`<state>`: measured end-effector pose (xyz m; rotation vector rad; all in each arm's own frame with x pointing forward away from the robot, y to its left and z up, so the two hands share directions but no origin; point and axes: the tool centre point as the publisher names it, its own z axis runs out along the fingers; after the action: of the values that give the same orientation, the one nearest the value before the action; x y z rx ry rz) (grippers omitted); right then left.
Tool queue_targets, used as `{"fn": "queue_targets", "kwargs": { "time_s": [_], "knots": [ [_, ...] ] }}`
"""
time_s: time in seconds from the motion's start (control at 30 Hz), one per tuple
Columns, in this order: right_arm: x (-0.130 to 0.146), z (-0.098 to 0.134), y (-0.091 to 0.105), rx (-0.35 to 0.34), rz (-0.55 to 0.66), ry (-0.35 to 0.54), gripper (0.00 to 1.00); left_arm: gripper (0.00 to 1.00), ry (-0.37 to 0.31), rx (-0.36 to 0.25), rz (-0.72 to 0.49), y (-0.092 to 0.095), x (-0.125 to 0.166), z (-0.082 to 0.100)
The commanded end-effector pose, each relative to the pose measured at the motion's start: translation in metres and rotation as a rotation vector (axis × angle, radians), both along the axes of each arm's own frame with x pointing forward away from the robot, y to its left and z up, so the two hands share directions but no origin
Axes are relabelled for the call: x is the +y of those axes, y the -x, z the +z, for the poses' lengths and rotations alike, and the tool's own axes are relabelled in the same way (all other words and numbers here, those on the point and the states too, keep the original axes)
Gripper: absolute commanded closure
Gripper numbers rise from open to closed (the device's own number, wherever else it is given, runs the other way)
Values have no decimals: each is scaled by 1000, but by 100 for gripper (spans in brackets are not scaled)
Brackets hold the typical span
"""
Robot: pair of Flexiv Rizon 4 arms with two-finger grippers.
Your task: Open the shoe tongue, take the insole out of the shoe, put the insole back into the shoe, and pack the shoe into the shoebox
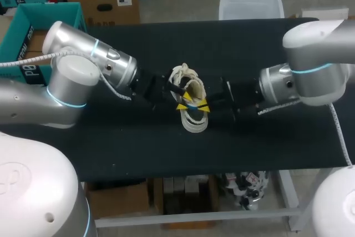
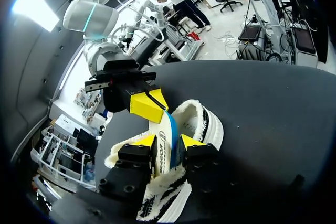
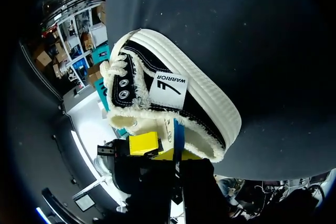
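Observation:
A black low shoe (image 1: 188, 84) with a thick white sole and frayed cream collar lies mid-table, seen also as the shoe (image 2: 202, 121) and the shoe (image 3: 173, 85). A white insole (image 2: 164, 129) with a blue underside sticks up out of its opening. My left gripper (image 1: 183, 104) comes in from the left. In its own view the left gripper (image 2: 167, 141) stands open, its fingers on either side of the insole. My right gripper (image 1: 202, 106) comes from the right, and the right gripper (image 2: 155, 103) is shut on the insole's upper end. The insole (image 3: 169, 129) shows there above the right gripper (image 3: 176, 153).
A teal open box (image 1: 33, 31) stands at the table's far left corner, behind my left arm. The black tabletop (image 1: 249, 142) stretches bare in front of the shoe and towards the far right.

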<state>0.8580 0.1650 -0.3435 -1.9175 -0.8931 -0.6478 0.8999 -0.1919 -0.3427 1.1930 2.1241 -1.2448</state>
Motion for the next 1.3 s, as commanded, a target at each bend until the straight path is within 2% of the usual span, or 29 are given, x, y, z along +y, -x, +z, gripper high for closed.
{"fn": "queue_targets", "kwargs": {
  "time_s": [0.03, 0.23, 0.53, 0.7, 0.93, 0.97, 1.13, 1.3],
  "knots": [
    [4, 1, -2, 9, 10, 44, 100, 0, -15, -10, 5, 9, 9, 15],
    [4, -2, 0, -2, 17, 83, 100, 0, -29, -16, -7, 14, 18, 30],
    [-3, -13, 7, -22, 18, 149, 100, 0, -139, -34, 15, 15, 40, 60],
    [-4, -16, 10, -41, 16, 192, 100, 0, -164, -31, 33, 13, 52, 71],
    [-1, -20, 12, -69, -12, 345, 100, 0, -176, -35, 47, 15, 63, 80],
    [1, -21, 12, -72, -26, 390, 100, 0, -177, -35, 57, 15, 66, 81],
    [6, -25, 12, -81, -30, 483, 100, 0, -165, -37, 72, 17, 73, 86],
    [8, -34, 13, -58, -59, 582, 100, 0, -159, -41, 93, 18, 80, 90]
  ]
}}
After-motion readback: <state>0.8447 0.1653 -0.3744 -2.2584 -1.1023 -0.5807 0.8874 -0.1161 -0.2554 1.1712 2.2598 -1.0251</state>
